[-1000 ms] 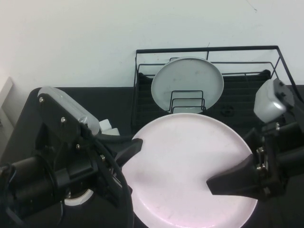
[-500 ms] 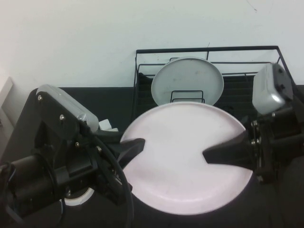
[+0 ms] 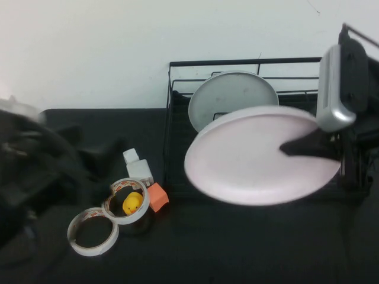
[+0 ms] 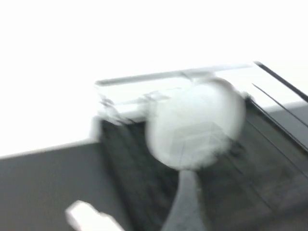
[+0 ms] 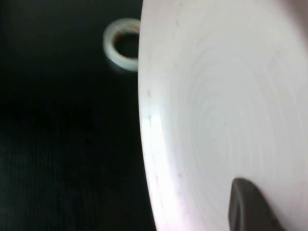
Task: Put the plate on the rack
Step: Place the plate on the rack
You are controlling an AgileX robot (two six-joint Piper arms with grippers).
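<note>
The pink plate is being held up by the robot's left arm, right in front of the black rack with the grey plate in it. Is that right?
Not quite. In the high view, the right gripper holds the pink plate, clamped on its rim. The left gripper is off to the left side, away from it. The rest is true: the plate is up in front of the black rack with the grey plate inside.

The rack sits at the back of the bench, toward the right. A second plate stands up inside it. The plate is held in the air in front of that one, over the rack's front edge. The right gripper clamps its right rim. The left gripper is far to the left. Two tape rings lie in front on the left, a toy duck inside one.
</note>
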